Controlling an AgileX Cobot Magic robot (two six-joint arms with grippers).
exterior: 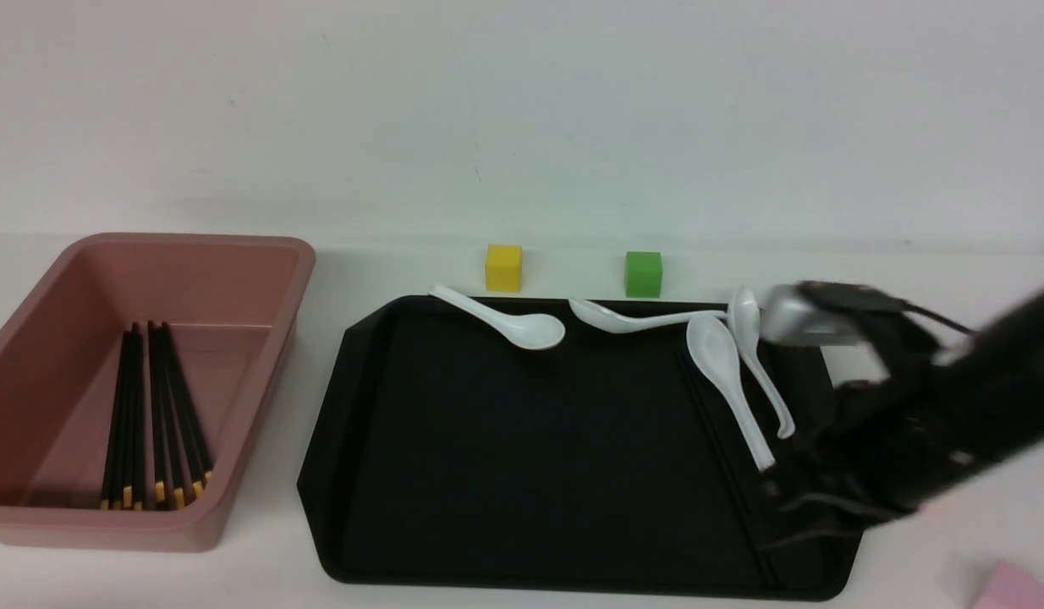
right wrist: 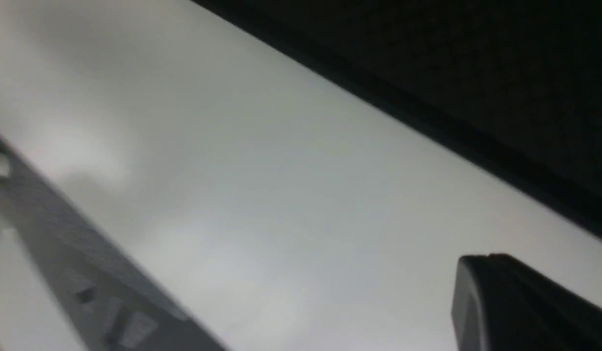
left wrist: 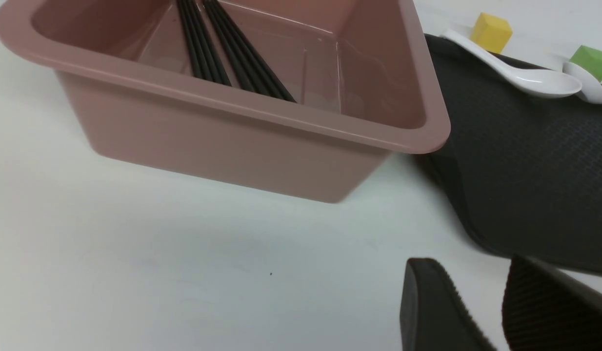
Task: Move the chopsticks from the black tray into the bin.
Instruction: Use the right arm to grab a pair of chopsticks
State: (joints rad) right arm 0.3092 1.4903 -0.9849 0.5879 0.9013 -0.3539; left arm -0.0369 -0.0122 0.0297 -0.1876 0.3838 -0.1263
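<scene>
Front view: left of the black tray (exterior: pixel 530 457), across a strip of bare table, the bin (exterior: pixel 192 242), with a bundle of chopsticks (exterior: pixel 154 414) lying lengthwise inside, yellow bands toward its near wall. Wide open floor across the tray's middle and left. Four white spoons (exterior: pixel 717 355) crowded along its far edge and right side. Thin dark lines (exterior: pixel 724 457) on the tray's right part, black on black, not identifiable. Over the tray's right rim, the blurred right gripper (exterior: pixel 814 486), pressed together, any hold lost in the blur. Beyond the far edge, a yellow cube (exterior: pixel 503 268) and a green cube (exterior: pixel 643 274). Off the tray's near left corner, seen from the left wrist, the left gripper (left wrist: pixel 469 278), slightly parted, empty, above bare table.
</scene>
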